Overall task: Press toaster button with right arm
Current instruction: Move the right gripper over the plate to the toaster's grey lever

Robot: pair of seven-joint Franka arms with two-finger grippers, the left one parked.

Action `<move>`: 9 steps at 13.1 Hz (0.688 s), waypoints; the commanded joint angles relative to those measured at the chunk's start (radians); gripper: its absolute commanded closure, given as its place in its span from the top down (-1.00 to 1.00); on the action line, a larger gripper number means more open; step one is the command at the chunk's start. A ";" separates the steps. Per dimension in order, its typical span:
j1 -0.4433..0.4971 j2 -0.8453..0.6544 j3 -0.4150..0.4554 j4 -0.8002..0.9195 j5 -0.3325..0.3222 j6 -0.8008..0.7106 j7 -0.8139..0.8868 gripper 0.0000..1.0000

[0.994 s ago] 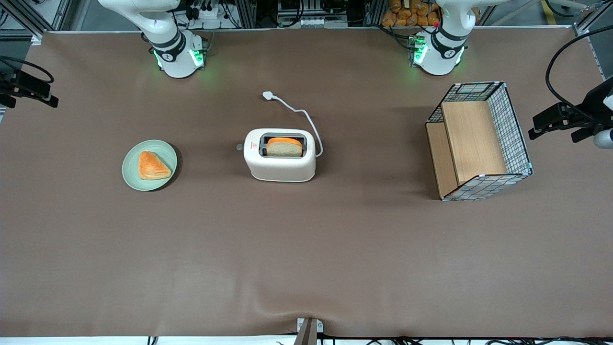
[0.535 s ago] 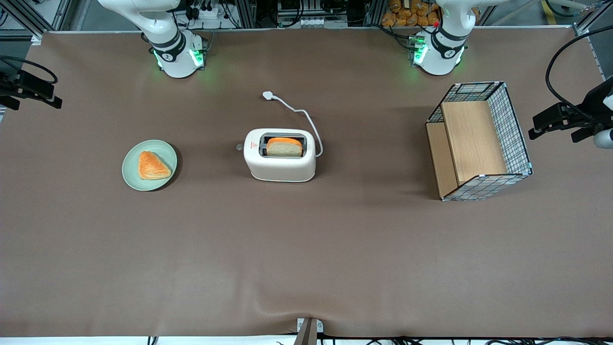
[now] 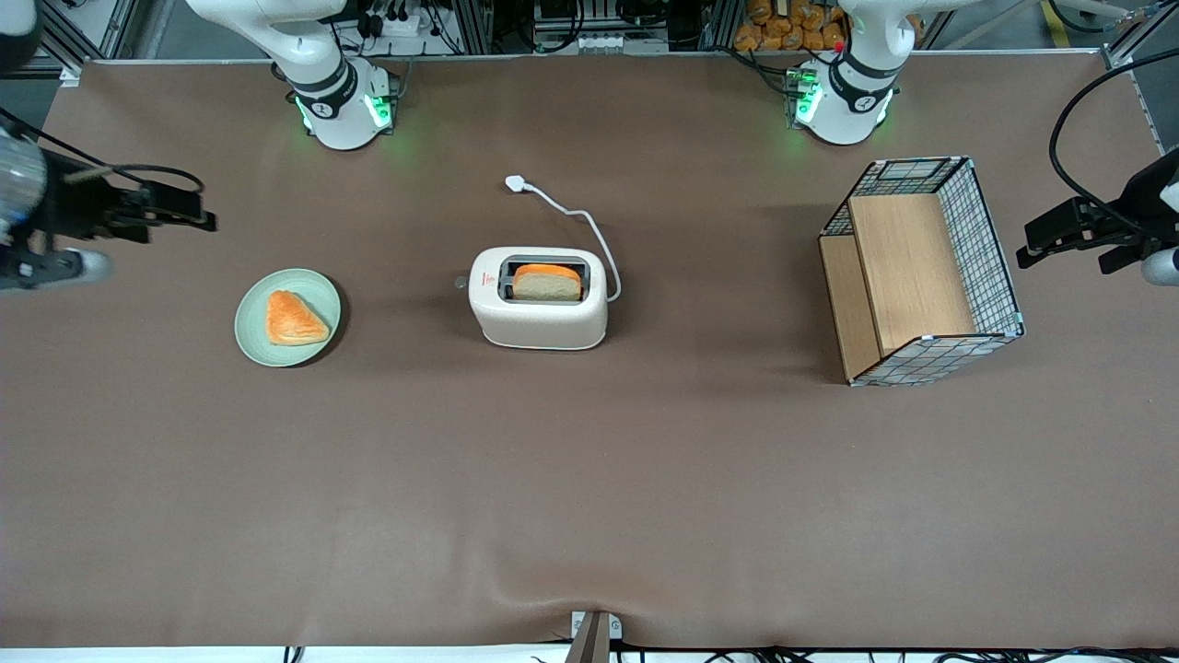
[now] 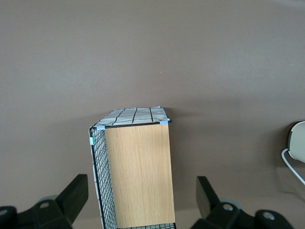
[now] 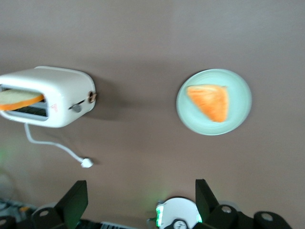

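The cream-white toaster (image 3: 539,308) stands mid-table with a bread slice (image 3: 547,281) in its top slot. It also shows in the right wrist view (image 5: 57,98). The toaster button (image 3: 461,283) is a small round knob sticking out of the short end that faces the working arm's end of the table; it shows in the right wrist view too (image 5: 90,97). My right gripper (image 3: 198,219) hovers at the working arm's end, a little farther from the front camera than the green plate (image 3: 262,345), well apart from the toaster. It is open and empty (image 5: 140,202).
The green plate (image 5: 238,114) holds a triangular pastry (image 3: 293,319). The toaster's white cord (image 3: 576,216) runs away from the front camera to its plug (image 3: 515,184). A wire basket with wooden panels (image 3: 921,267) stands toward the parked arm's end; it also shows in the left wrist view (image 4: 136,171).
My right gripper has moved in from the table's edge toward the plate and toaster and come a little nearer the front camera. The toaster, plate and basket have not moved.
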 commanded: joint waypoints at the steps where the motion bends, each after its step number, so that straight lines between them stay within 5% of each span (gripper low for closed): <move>1: 0.029 0.038 -0.005 -0.046 0.086 -0.002 0.010 1.00; 6: 0.059 0.077 -0.005 -0.227 0.221 0.084 0.018 0.99; 9: 0.122 0.075 -0.005 -0.323 0.258 0.181 0.018 0.25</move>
